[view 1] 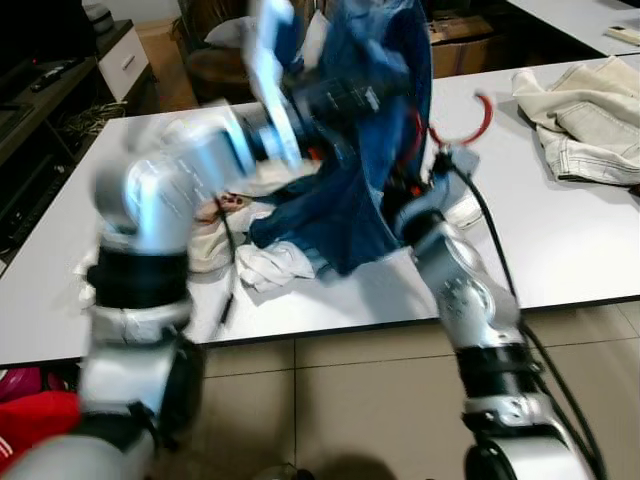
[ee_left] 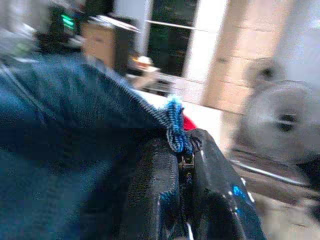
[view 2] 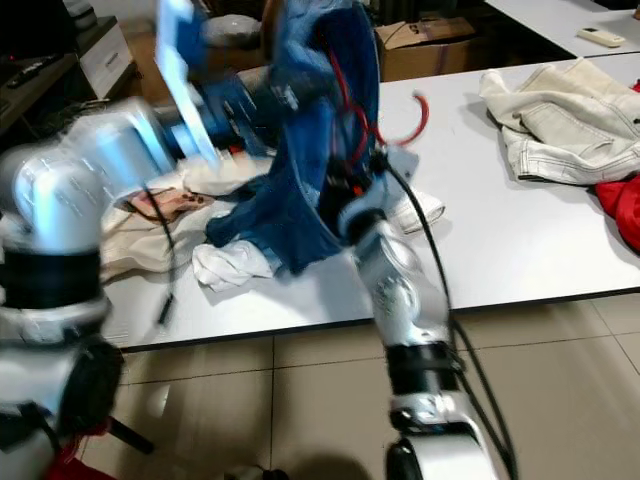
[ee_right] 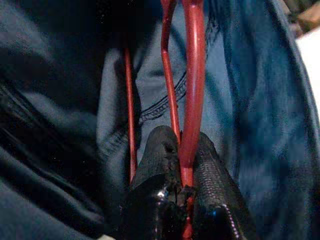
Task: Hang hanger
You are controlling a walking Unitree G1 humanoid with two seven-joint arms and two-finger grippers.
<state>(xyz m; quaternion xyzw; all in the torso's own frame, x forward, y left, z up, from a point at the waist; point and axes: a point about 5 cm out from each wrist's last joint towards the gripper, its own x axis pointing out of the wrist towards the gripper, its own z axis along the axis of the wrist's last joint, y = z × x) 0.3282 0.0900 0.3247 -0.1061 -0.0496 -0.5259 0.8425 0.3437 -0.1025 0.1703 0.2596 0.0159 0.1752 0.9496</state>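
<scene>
- While the head views are blurred, a white table (view 1: 560, 250) can be made out ahead of the robot, with a tiled floor (view 1: 350, 400) below its near edge.
- At the far left a dark cabinet with a white drawer (view 1: 122, 60) stands beyond the table.
- On the table's left part lies a heap of pale clothes (view 1: 270, 262), just below the lifted garment.
- The left arm reaches up and across from the left; the left gripper (ee_left: 182, 150) has its two black fingers pressed together on a blue edge of the denim jacket (view 1: 355, 190), with a knot of blue thread sticking out between the tips.
- The denim jacket hangs in the air above the table's middle, its lower hem reaching down to the pale clothes.
- The red hanger (view 2: 418, 118) sits inside the jacket, its curved hook poking out on the right side above the tabletop.
- The right gripper (ee_right: 182, 160) comes up from below, its fingers closed on the red hanger's thin bars inside the dark blue cloth.
- A black cable (view 1: 500, 260) runs along the right arm.
- On the table's far right lies a cream jacket (view 1: 580, 120), well apart from the jacket being held, and just beside it a red cloth (view 2: 622, 205).
</scene>
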